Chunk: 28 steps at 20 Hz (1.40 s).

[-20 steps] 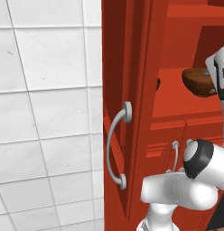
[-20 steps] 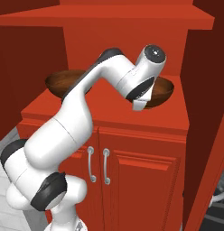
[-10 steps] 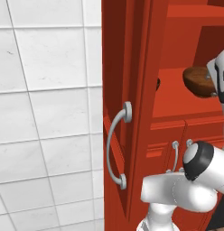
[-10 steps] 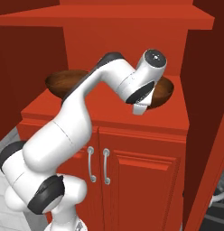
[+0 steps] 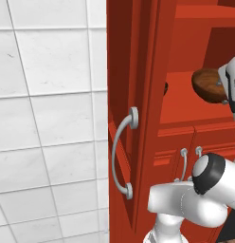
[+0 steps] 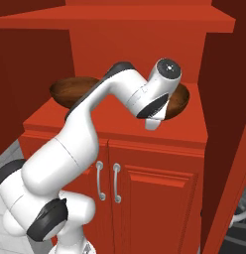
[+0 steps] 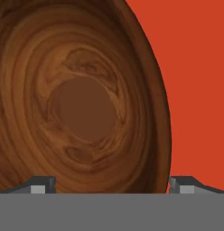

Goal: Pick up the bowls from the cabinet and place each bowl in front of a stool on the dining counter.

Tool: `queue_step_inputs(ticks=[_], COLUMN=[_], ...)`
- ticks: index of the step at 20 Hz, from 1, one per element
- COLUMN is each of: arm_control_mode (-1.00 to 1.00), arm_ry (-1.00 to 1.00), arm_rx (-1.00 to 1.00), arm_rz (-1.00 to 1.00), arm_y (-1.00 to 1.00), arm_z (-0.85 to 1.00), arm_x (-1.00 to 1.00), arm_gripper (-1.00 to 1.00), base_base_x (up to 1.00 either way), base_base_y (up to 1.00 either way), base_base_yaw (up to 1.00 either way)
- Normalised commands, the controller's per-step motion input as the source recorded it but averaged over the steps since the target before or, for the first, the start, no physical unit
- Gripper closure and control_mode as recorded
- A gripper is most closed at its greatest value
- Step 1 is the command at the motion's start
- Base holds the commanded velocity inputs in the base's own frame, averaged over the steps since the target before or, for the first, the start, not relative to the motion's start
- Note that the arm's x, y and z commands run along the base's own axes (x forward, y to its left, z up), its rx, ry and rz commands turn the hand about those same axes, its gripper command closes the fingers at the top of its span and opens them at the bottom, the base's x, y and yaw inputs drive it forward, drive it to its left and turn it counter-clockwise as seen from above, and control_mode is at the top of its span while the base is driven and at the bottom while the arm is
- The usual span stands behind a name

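Two brown wooden bowls sit on the red shelf of the open cabinet (image 6: pixel 120 30). The left bowl (image 6: pixel 65 92) stands clear of the arm. My hand hangs over the right bowl (image 6: pixel 180 99) (image 5: pixel 208 85) and covers part of it. In the hand view this bowl (image 7: pixel 86 103) lies directly beneath my gripper (image 7: pixel 113 184), grain rings plain. The jaws are open and hold nothing. One fingertip (image 7: pixel 41 184) is over the bowl's inside and the other fingertip (image 7: pixel 184 184) is just outside its rim, over the red shelf (image 7: pixel 199 90).
The cabinet door (image 5: pixel 138 95) stands open to the left, its curved silver handle (image 5: pixel 120 159) facing the white tiled wall (image 5: pixel 43 118). Lower red cupboards with paired thin handles (image 6: pixel 107 181) are below the shelf. A red side wall (image 6: pixel 226 124) closes the right.
My hand has shifted slightly right and lower over the right bowl. The jaws stay open and the right bowl has tipped slightly; the left bowl has not moved.
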Motion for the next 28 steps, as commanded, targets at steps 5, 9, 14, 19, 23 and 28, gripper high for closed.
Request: queue_step_inputs(ticks=[5,9,14,19,23,28], arm_control_mode=[-1.00,-1.00,-1.00,-1.00,-1.00,-1.00], arm_ry=[0.00,0.00,0.00,0.00,0.00,-0.07], arm_rx=[0.00,0.00,0.00,0.00,0.00,0.00], arm_rz=[0.00,0.00,0.00,0.00,0.00,0.00], arm_y=[0.00,0.00,0.00,0.00,0.00,0.01], arm_z=[0.00,0.00,0.00,0.00,0.00,0.00], arm_x=[0.00,0.00,0.00,0.00,0.00,-0.21], arm_gripper=[-1.00,-1.00,1.00,1.00,1.00,1.00], base_base_x=[0.00,0.00,0.00,0.00,0.00,0.00], base_base_y=[0.00,0.00,0.00,0.00,0.00,0.00], base_base_yaw=[0.00,0.00,0.00,0.00,0.00,0.00])
